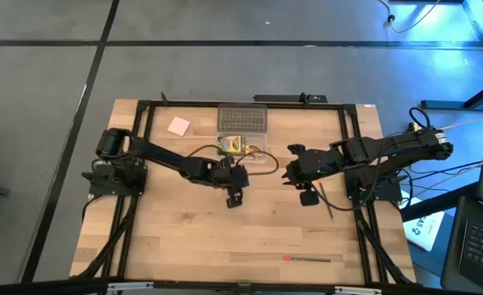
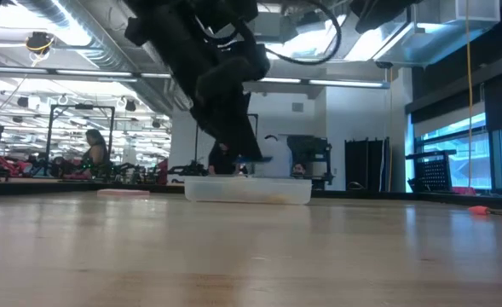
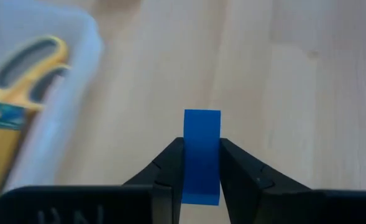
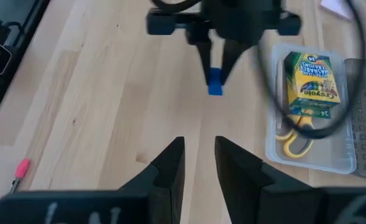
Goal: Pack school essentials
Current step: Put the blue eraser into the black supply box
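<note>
Pale matt wooden table (image 1: pixel 184 238); clear, smooth plastic case (image 4: pixel 276 146); glossy printed cardboard crayon box (image 4: pixel 311 78); matt black gripper fingers (image 3: pixel 164 165).

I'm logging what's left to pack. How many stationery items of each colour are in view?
Blue: 1, block in left gripper
Yellow: 1, scissors in case
Green-and-yellow: 1, crayon box in case
Pink: 1, pad
Red: 1, pen
Dark: 1, pencil near right gripper
Total: 6
</note>
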### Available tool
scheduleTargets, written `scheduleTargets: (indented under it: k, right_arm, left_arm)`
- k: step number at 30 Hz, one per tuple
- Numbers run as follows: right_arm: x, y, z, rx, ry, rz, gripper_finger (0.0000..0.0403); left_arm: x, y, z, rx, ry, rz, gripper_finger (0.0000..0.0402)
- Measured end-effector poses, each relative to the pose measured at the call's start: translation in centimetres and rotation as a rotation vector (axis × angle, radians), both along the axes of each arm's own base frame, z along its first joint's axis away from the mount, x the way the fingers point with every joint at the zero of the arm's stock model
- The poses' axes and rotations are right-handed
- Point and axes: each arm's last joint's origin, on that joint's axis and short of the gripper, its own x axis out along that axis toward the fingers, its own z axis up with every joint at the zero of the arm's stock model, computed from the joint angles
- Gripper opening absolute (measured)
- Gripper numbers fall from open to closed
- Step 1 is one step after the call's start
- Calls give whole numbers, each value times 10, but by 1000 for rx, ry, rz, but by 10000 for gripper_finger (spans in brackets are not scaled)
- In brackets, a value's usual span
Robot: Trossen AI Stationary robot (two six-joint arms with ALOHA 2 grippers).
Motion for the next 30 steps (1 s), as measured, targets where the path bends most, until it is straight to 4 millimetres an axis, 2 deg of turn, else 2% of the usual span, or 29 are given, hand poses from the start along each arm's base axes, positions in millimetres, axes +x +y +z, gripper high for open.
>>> scheduleTargets:
  k: [4,8,18,24,30]
  right_arm:
    - [2,0,2,-13,-28,19,91]
    - [3,-2,2,8,-29,-19,91]
    - [3,-13,4,-212,-97,-316,91]
    - [3,-15,5,-264,-113,-363,91]
    - [3,-15,5,-259,-117,-367,91]
  left_arm:
    - [-2,18,11,31,-17,10,79]
    - [-2,43,14,63,-19,36,79]
    - [1,103,20,210,-80,25,80]
    - [3,125,19,251,-122,24,80]
    - [7,141,8,248,-139,15,80]
